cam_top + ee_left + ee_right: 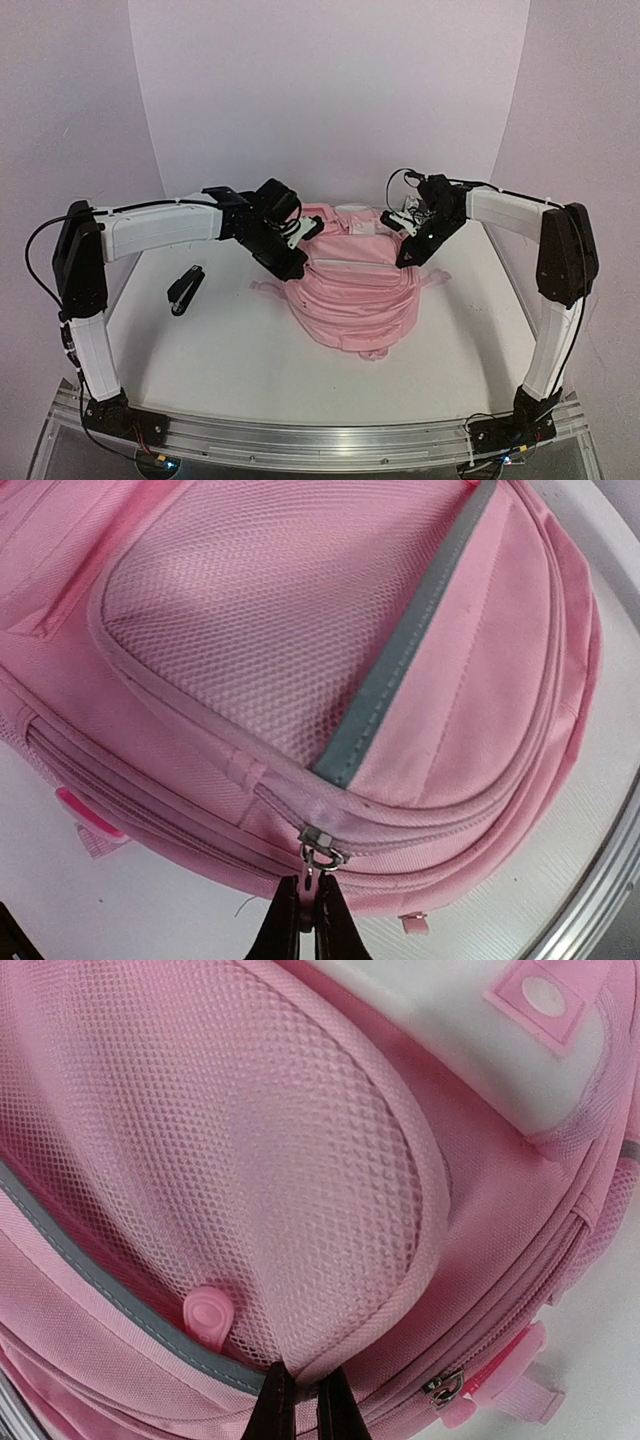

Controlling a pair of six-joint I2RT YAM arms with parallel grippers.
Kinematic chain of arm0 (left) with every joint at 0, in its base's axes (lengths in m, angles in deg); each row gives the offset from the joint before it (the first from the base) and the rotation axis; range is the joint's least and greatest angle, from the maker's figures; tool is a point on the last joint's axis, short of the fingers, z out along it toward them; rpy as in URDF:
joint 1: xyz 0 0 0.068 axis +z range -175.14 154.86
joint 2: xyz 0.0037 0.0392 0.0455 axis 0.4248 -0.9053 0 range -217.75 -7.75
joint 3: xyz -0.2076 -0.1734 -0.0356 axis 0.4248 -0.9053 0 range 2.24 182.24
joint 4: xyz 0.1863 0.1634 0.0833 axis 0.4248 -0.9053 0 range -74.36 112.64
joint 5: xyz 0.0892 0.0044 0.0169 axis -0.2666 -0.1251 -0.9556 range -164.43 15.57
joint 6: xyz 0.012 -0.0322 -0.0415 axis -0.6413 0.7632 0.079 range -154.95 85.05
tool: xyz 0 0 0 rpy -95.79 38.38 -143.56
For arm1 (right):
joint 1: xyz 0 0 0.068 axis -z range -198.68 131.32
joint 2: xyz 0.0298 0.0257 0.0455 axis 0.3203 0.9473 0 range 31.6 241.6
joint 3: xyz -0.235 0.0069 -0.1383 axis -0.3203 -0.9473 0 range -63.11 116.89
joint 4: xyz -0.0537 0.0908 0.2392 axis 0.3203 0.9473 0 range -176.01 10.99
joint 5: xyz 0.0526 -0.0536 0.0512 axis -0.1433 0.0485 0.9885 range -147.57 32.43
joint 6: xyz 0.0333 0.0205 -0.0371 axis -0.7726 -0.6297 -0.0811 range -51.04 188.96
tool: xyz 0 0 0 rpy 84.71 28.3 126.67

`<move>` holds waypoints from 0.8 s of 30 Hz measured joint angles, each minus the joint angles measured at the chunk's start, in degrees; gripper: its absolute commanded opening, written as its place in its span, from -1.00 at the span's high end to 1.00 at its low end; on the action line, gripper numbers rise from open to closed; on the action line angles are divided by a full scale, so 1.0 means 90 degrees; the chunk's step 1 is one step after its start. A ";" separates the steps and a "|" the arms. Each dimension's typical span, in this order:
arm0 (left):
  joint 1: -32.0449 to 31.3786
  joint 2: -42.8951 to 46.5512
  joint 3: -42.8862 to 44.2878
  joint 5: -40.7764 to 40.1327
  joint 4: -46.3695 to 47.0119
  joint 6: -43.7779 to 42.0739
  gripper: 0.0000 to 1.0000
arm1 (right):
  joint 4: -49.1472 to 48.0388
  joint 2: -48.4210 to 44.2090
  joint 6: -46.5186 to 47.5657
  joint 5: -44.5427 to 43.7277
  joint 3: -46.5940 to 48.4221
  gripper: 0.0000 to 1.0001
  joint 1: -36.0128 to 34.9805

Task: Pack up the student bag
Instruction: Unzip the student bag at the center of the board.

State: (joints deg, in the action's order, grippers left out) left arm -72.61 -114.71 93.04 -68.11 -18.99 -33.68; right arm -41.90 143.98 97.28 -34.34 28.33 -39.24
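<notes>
— Where is the student bag [352,295]?
— In the middle of the top view, lying on the white table [220,350] between the two arms.
— And the left gripper [308,920]?
— At the bottom centre of its wrist view, pinched narrow on the metal zip pull [318,858].
— What about the right gripper [300,1400]?
— Also at bottom centre, nipped tight on the rim of the bag's mesh panel [250,1160], near a small pink tab [208,1318].
— Is there anything else?
— A black object [186,288] at centre left, well apart from the bag.
</notes>
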 measured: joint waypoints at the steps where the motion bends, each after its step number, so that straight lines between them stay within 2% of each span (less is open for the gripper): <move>1: 0.0046 -0.0109 0.0126 -0.0081 0.0002 0.0000 1.00 | -0.0064 0.0000 0.0017 -0.0049 -0.0009 1.00 0.0001; 8: 0.0278 -0.0829 0.0886 -0.0318 0.0100 -0.0181 0.98 | -0.0337 -0.0001 0.0051 -0.0324 -0.0019 1.00 0.0048; 11: 0.0307 -0.0887 0.0951 -0.0378 0.0188 -0.0140 0.83 | -0.0371 -0.0008 0.0037 -0.0306 -0.0019 0.96 0.0081; 13: 0.0368 -0.0926 0.1016 -0.0363 0.0178 0.0014 0.56 | -0.0371 -0.0023 -0.0009 -0.0200 -0.0019 0.75 0.0105; 17: 0.0716 -0.1035 0.1267 -0.0529 -0.0118 0.0674 -0.22 | -0.0175 -0.0045 -0.0086 0.0092 0.0021 0.39 0.0199; 21: 0.1386 -0.0991 0.1413 -0.0741 -0.0622 0.1459 -0.69 | 0.0212 -0.0074 -0.0267 0.0586 0.0004 0.11 0.0312; 24: 0.1782 -0.0778 0.1263 -0.0717 -0.1072 0.2022 -0.96 | 0.0349 -0.0095 -0.0445 0.0952 -0.0070 -0.02 0.0314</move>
State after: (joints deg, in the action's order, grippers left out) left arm -56.57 -121.71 104.41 -74.57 -28.63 -15.49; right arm -38.75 143.13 93.28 -25.77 27.70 -36.41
